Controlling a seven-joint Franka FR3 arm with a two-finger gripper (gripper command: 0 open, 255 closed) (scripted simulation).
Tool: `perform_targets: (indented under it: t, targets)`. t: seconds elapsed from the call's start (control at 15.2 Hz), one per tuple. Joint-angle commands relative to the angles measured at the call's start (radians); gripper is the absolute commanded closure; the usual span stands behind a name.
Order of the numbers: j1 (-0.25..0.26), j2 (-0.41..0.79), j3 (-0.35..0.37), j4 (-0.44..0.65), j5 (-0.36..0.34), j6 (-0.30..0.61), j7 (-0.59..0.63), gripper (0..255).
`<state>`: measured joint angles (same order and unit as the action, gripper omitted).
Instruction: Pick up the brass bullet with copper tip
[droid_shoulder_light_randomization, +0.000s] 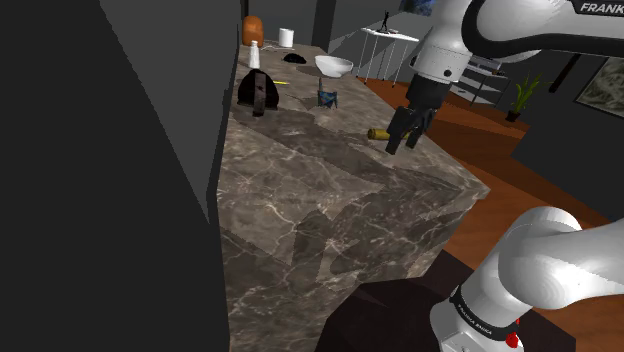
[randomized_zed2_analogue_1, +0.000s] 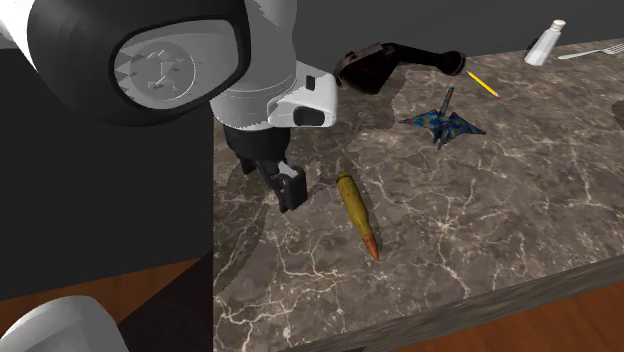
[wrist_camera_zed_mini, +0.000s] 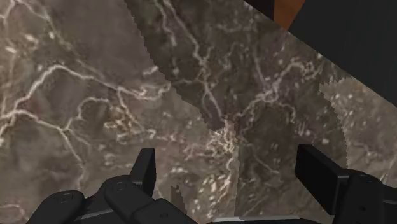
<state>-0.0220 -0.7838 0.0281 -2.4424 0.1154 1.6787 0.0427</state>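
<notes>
- The bullet (randomized_zed2_analogue_1: 357, 213) is lying flat on the marble counter (randomized_zed2_analogue_1: 480, 230), close to the edge on the arm's side. It has a brass case and a copper tip.
- In the second exterior view its long axis is running diagonally, upper left to lower right. The tip is pointing lower right, toward the counter's near edge in that view, and the flat base is facing the back.
- In the shoulder view the bullet (droid_shoulder_light_randomization: 378, 133) is lying roughly across the picture, just left of the gripper (droid_shoulder_light_randomization: 403, 140); I cannot tell there which end is the tip.
- The gripper (randomized_zed2_analogue_1: 287, 190) is hanging over the counter just beside the bullet, on the second exterior view's left, pointing down and not touching it.
- In the wrist view the gripper (wrist_camera_zed_mini: 232, 168) is showing its fingers (wrist_camera_zed_mini: 145, 168) standing wide apart and gripping nothing — just veined counter (wrist_camera_zed_mini: 76, 95) between them.
- Farther back on the counter a blue origami crane (randomized_zed2_analogue_1: 442, 122), a black object (randomized_zed2_analogue_1: 385, 62), a yellow pencil (randomized_zed2_analogue_1: 482, 84), a white shaker (randomized_zed2_analogue_1: 546, 42) and a fork (randomized_zed2_analogue_1: 590, 52) are sitting, all well apart from the bullet.
- In the shoulder view a white bowl (droid_shoulder_light_randomization: 334, 66) is sitting at the counter's far end, beyond the crane (droid_shoulder_light_randomization: 327, 97).
</notes>
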Motion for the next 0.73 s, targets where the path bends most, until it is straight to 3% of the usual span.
perform_targets:
  t: [0.0, 0.4, 0.66]
  targets:
    - [0.000, 0.000, 0.000, 0.000, 0.000, 0.000, 0.000, 0]
    - [0.091, 0.097, -0.207, 0.085, -0.165, 0.001, -0.549, 0]
    - [0.170, 0.210, -0.328, 0.193, -0.237, 0.019, -0.908, 0]
